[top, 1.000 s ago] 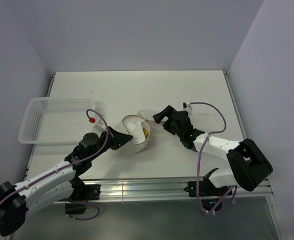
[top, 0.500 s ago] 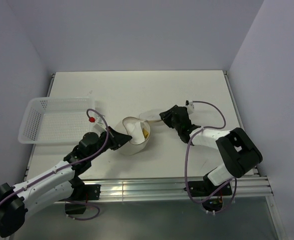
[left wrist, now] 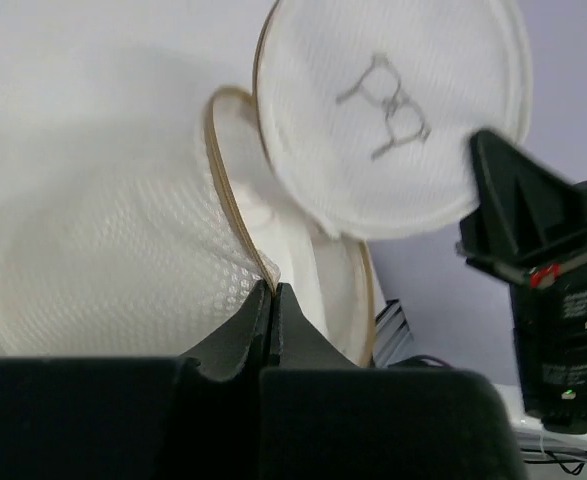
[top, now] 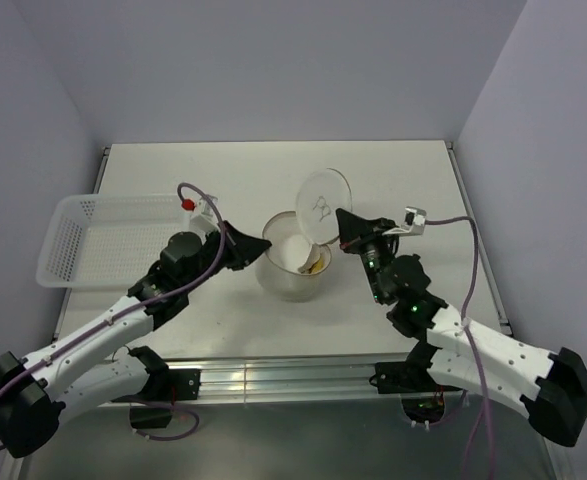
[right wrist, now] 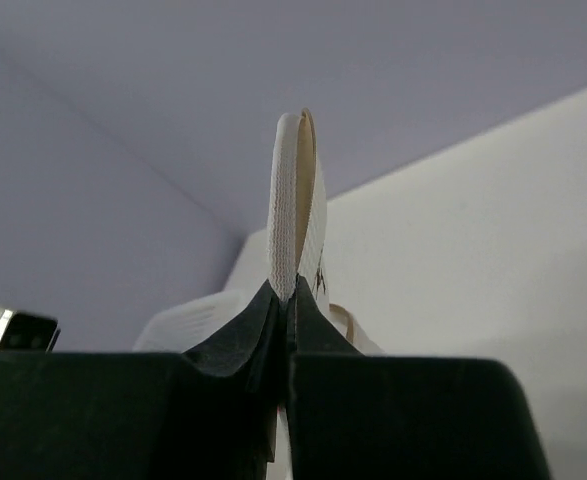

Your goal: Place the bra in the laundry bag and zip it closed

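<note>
The white mesh laundry bag (top: pixel 285 275) stands upright and open at the table's middle. Its round lid (top: pixel 322 204), with a dark mark on it, is lifted on edge above the opening. A bit of the mustard-yellow bra (top: pixel 316 266) shows inside, at the right of the opening. My left gripper (top: pixel 260 243) is shut on the bag's brownish zipper rim (left wrist: pixel 235 200) at its left side, as the left wrist view shows (left wrist: pixel 273 290). On the other side, my right gripper (top: pixel 341 222) is shut on the edge of the lid (right wrist: pixel 293 190), holding it upright.
A white perforated plastic basket (top: pixel 68 255) sits at the table's left edge, just behind my left arm. The table's metal front rail (top: pixel 283 375) runs between the two arm bases.
My right gripper has shut on the lid's edge and raised it upright. The bag has shifted right and now stands open upward; my left gripper has risen with the rim.
</note>
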`<state>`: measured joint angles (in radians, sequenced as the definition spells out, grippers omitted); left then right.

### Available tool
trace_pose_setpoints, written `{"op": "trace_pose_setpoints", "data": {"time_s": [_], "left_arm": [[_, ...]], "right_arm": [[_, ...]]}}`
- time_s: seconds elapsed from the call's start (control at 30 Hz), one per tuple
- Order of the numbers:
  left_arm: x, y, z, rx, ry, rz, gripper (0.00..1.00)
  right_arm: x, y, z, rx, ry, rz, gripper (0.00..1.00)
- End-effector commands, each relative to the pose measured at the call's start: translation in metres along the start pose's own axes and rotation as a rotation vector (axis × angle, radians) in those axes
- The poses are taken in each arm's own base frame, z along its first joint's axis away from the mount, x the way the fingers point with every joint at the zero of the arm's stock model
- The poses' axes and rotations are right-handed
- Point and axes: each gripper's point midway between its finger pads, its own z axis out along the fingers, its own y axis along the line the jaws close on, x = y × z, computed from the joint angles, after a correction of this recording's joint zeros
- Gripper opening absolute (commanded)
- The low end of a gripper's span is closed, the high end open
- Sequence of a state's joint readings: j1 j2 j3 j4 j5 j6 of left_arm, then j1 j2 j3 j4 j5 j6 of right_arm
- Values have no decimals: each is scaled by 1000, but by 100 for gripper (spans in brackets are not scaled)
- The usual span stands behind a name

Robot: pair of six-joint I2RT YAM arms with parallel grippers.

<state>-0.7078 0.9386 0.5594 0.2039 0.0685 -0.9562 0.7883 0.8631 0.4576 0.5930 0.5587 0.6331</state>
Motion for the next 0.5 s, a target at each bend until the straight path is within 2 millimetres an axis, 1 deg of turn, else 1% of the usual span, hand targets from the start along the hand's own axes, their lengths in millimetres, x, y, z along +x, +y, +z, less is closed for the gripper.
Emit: {"op": "trace_pose_setpoints", "data": {"time_s": [0.0,0.03,0.1,0.13,0.17,0.2,0.27,0.33,0.37,0.43,0.47], "left_arm": [[-37,-47,2,103,-67,112,0],[-33,-36,5,60,-52,119,0],[-30,-16,11,-4,-38,107,0],[-24,-16,16,18,-11,98,0],[-24,-13,18,27,-8,91,0],[-20,-9,23,24,5,92,0],[-20,-5,30,5,13,99,0],[-23,-5,38,0,15,122,0],[-23,-5,41,0,15,124,0],[-21,-4,47,4,28,133,0],[-19,-3,49,7,39,130,0]], "right_arm": [[-25,-10,-15,30,-102,-136,0],[-23,-14,-17,42,-95,-153,0],[-14,-28,-23,77,-67,-222,0],[-15,-34,-24,102,-69,-232,0],[-15,-36,-26,106,-64,-254,0],[-19,-36,-30,105,-69,-262,0],[-29,-38,-34,127,-93,-295,0],[-37,-35,-38,132,-107,-321,0],[-45,-36,-39,152,-124,-363,0],[-48,-29,-39,141,-126,-403,0],[-49,-24,-39,120,-120,-461,0]]}}
